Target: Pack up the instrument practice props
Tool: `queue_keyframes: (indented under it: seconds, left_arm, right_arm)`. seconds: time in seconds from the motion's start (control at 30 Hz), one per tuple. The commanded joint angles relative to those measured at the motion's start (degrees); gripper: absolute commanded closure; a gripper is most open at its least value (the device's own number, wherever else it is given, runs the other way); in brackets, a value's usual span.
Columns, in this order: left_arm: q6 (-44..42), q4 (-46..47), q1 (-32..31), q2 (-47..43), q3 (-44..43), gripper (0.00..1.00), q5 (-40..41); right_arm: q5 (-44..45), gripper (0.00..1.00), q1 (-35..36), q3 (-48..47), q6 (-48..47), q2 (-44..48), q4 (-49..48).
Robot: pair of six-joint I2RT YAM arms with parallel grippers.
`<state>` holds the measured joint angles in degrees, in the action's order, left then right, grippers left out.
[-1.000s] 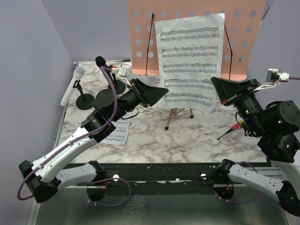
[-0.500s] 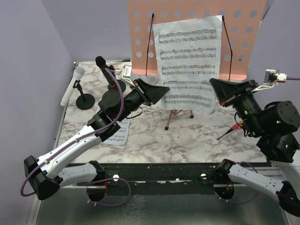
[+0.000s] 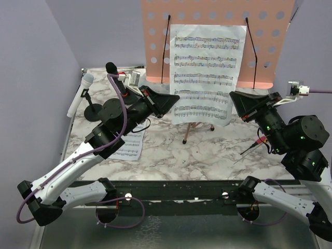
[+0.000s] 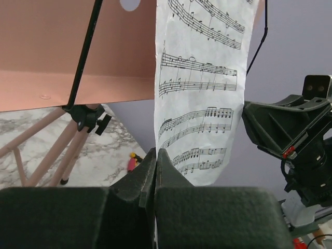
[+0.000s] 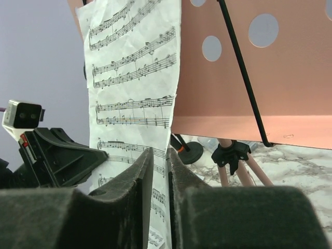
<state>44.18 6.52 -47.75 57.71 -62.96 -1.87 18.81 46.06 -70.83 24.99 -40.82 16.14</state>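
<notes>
The left end effector [image 4: 156,151] is pinching the music sheet [image 4: 199,93] by its edge while the right end effector [image 5: 160,151] is sitting slightly spread around it.

Front and centre, between my arms, the counter [image 3: 207,155] lies open. Behind that gap the legs [image 3: 185,134] stand in the middle. Above them the board [image 3: 207,31] walls off the back, with the sheet [image 3: 205,72] hanging in front. My left claw [image 3: 176,97] and right claw [image 3: 232,95] flank that sheet closely. The black mic [image 3: 115,78], white mic [image 3: 80,96] and holders [image 3: 94,112] crowd the left rear. A page [image 3: 130,146] lies under my left arm, and a red-tipped tool [image 3: 253,146] lies on the right.
</notes>
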Motion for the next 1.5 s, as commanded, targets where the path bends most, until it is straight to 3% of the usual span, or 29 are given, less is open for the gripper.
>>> queue_keyframes:
  seconds: [0.0,0.1,0.3,0.47,0.67,0.97,1.2,1.47]
  left_arm:
    - [-11.05,-11.14,-0.23,-2.10,-4.92,1.00,-0.02]
    - [-18.86,-17.70,-0.24,-2.77,-7.48,1.00,-1.86]
    - [-33.31,-33.77,-0.20,-4.71,-12.00,1.00,-5.72]
    - [-38.76,-37.37,-0.18,-8.25,-10.07,1.00,-10.36]
    - [-40.75,-42.99,-0.24,-8.57,-8.13,1.00,-9.91]
    - [-36.72,-43.20,-0.24,-1.91,-1.09,1.00,-4.77]
    - [-25.96,-38.58,0.48,2.86,4.17,1.00,9.41]
    - [-18.97,-36.76,14.35,3.05,10.10,1.00,10.54]
  right_arm:
    - [-0.60,0.73,0.26,0.10,-5.55,1.48,-2.03]
    - [-0.63,0.60,0.23,-0.23,-8.76,2.61,-2.40]
    - [0.72,0.43,0.22,-1.42,-14.88,5.17,-2.48]
    - [2.07,0.28,0.26,-2.74,-18.18,6.14,-2.02]
    - [3.81,0.01,0.25,-3.06,-20.73,6.85,-2.85]
    - [5.36,0.00,0.22,-1.99,-22.42,7.83,-3.83]
    - [6.02,0.00,0.28,-0.73,-22.94,8.29,-5.09]
    - [6.70,0.00,0.29,-0.46,-24.04,7.88,-5.73]
